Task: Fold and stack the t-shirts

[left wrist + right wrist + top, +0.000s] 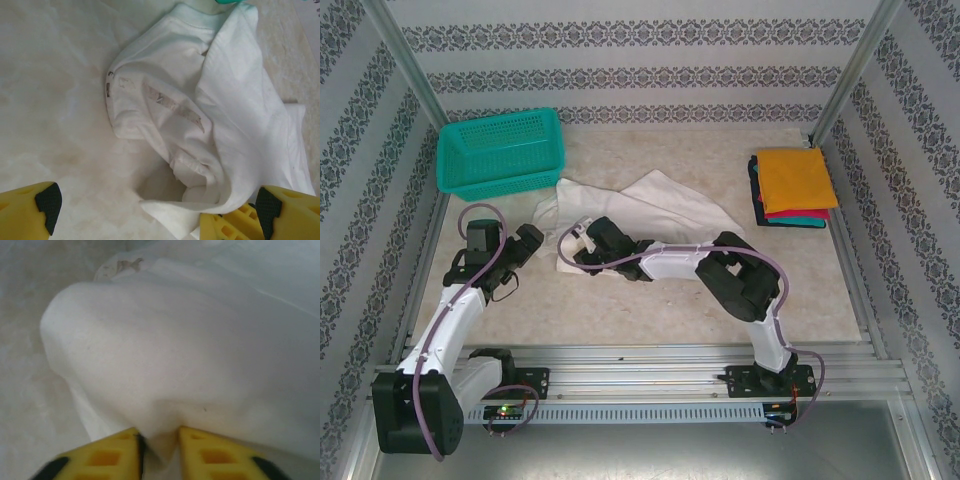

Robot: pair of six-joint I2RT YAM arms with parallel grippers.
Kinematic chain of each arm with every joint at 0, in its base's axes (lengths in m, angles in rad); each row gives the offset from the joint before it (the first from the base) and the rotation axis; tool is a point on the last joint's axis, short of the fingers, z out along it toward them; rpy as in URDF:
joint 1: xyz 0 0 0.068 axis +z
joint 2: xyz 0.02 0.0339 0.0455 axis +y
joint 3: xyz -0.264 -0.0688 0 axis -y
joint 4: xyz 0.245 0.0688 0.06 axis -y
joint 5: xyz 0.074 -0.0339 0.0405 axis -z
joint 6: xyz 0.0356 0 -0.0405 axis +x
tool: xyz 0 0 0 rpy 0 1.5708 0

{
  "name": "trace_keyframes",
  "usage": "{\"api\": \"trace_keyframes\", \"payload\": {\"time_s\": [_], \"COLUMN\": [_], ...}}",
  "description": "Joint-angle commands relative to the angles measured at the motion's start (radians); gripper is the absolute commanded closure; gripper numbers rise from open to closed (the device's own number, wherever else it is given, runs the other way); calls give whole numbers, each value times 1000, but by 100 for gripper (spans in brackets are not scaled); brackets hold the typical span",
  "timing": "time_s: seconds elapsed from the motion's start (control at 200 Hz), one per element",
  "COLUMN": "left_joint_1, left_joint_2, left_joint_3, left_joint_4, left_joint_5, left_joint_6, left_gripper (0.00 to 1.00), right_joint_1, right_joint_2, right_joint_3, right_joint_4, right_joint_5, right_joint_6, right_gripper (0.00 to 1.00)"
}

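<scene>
A crumpled white t-shirt (pixel 655 205) lies mid-table, its printed side turned in. My right gripper (pixel 582 247) is at the shirt's near-left corner. In the right wrist view its yellow fingers (pixel 112 455) are shut on a fold of the white cloth (pixel 170 365), with my right gripper (pixel 160 445) pinching it between the tips. My left gripper (pixel 528 240) hovers just left of the shirt. In the left wrist view my left gripper (pixel 157 212) is wide open over the shirt (pixel 220 100) and its hem, holding nothing. Folded shirts (pixel 793 185), orange on top, are stacked at the right.
A teal mesh basket (pixel 500 150) stands at the back left, touching the white shirt's far corner. Metal frame posts and patterned walls enclose the table. Bare tabletop (pixel 620 310) lies in front of the shirt, near the arm bases.
</scene>
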Motion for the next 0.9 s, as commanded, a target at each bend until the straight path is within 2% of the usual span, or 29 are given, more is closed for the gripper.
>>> {"api": "trace_keyframes", "payload": {"time_s": [0.0, 0.17, 0.36, 0.485, 0.644, 0.799, 0.894], "left_joint_1": [13, 13, -10, -58, -121, -211, -240], "left_joint_2": [-9, -3, 1, -10, -55, -83, -83], "left_joint_3": [-3, -6, -25, -44, -113, -126, -109], "left_joint_4": [-18, -5, 67, 77, 111, 128, 132], "left_joint_5": [16, 35, 98, 125, 124, 104, 95], "left_joint_6": [36, 54, 25, -19, -105, -214, -236], "left_gripper": [0, 0, 0, 0, 1, 6, 9], "right_joint_1": [10, 10, 8, 4, 4, 1, -17], "right_joint_2": [-17, -140, -273, -331, -400, -457, -465], "right_joint_3": [20, -80, -220, -285, -330, -370, -350], "right_joint_4": [-17, -12, 74, 117, 108, 107, 104], "right_joint_5": [13, -34, -157, -247, -353, -353, -348], "right_joint_6": [-5, 2, 81, 137, 128, 106, 101], "right_gripper": [100, 100, 100, 100, 100, 100, 100]}}
